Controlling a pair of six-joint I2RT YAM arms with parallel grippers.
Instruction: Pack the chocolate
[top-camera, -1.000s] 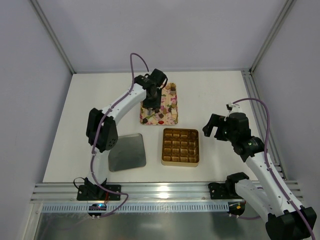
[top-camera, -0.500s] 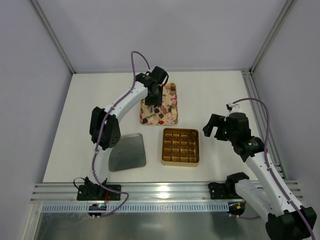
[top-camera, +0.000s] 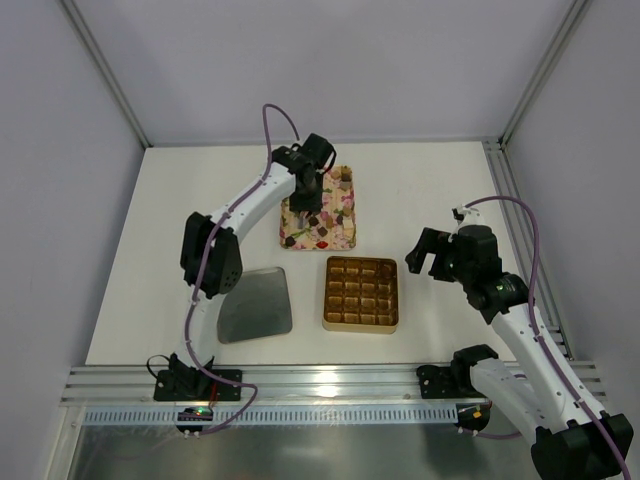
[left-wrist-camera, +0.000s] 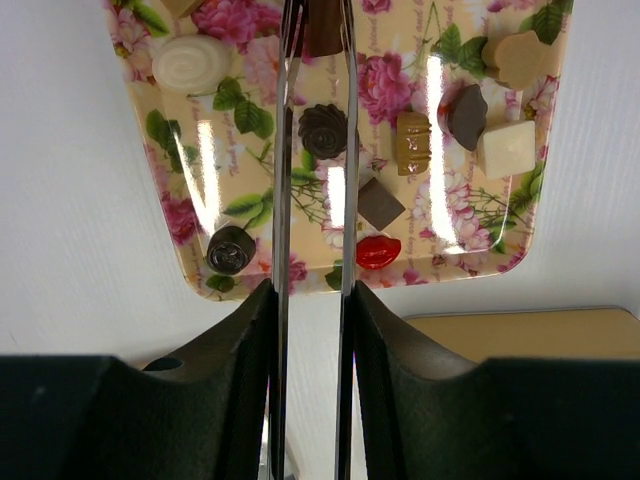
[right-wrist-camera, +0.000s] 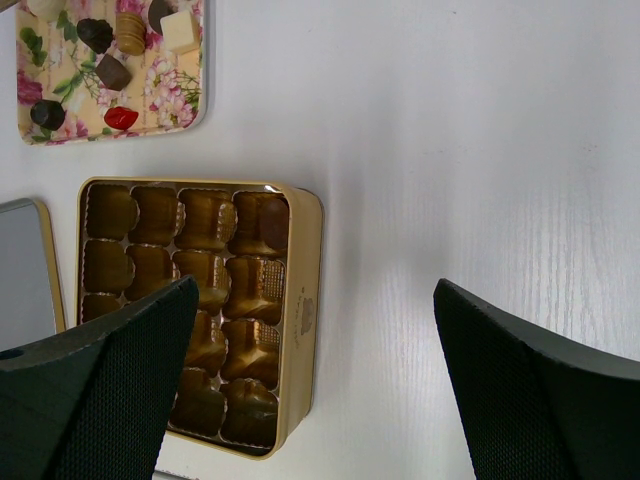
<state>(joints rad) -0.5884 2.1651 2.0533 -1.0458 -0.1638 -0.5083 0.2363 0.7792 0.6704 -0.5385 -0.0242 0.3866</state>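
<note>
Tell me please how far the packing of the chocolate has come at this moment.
Done: one chocolate, in the back right cell of the gold box; every other cell that shows is empty. In hand: the left tool is over the floral tray, its fingers on either side of one brown piece; a grip cannot be confirmed. The right tool hangs open beside the box. Left: all the chocolate on the tray.

The chocolate (left-wrist-camera: 380, 203) looks mostly smooth, the floral tray (left-wrist-camera: 190, 170) glossy, the gold box (right-wrist-camera: 300, 310) shiny, the table (right-wrist-camera: 450, 150) matt.

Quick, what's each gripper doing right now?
Left gripper: fingers set narrowly around a dark brown chocolate on the floral tray; whether it is gripped cannot be told.
Right gripper: open, holding nothing.
</note>
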